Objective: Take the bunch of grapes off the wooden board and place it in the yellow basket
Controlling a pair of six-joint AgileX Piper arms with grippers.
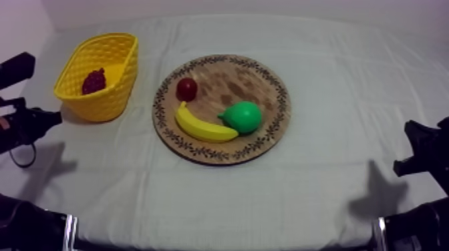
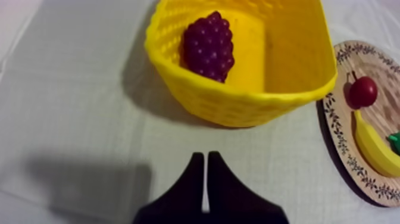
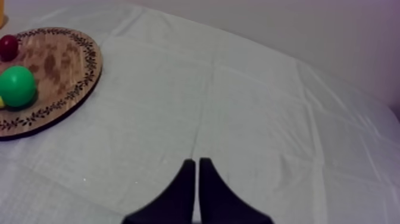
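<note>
The dark purple bunch of grapes (image 1: 94, 81) (image 2: 207, 46) lies inside the yellow basket (image 1: 100, 100) (image 2: 238, 104) at the table's left. The round wooden board (image 1: 260, 80) (image 2: 342, 131) (image 3: 59, 59) sits mid-table with a banana (image 1: 202, 125) (image 2: 375, 146), a green pear (image 1: 242, 116) (image 3: 16, 86) and a small red fruit (image 1: 186, 88) (image 2: 363, 92) (image 3: 8, 47) on it. My left gripper (image 1: 53, 118) (image 2: 205, 164) hangs shut just in front of the basket, holding nothing. My right gripper (image 1: 404, 143) (image 3: 197, 170) is shut over bare cloth, well right of the board.
Grey-white cloth (image 1: 334, 67) covers the table, with open room at the right and along the front. Shadows of both arms fall on the cloth near the front corners.
</note>
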